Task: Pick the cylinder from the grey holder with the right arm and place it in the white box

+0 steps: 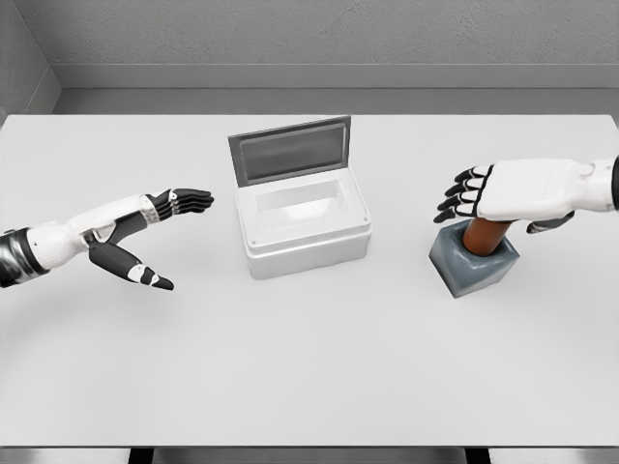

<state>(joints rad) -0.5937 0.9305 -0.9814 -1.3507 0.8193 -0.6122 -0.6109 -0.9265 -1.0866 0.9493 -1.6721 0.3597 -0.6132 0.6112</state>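
Note:
A brown cylinder (486, 235) stands tilted in the grey holder (471, 266) at the right of the table. My right hand (474, 198) hovers just over the cylinder's top, palm down, its black fingers curved and pointing left, holding nothing. The cylinder's upper end is hidden under the hand. The white box (302, 220) sits in the middle of the table with its grey lid (289, 150) raised at the back and its inside bare. My left hand (164, 227) is at the left, fingers stretched out toward the box, thumb spread downward.
The white table (309, 367) spans the whole view, with a grey wall behind its far edge. A gap of bare table separates the box from the holder.

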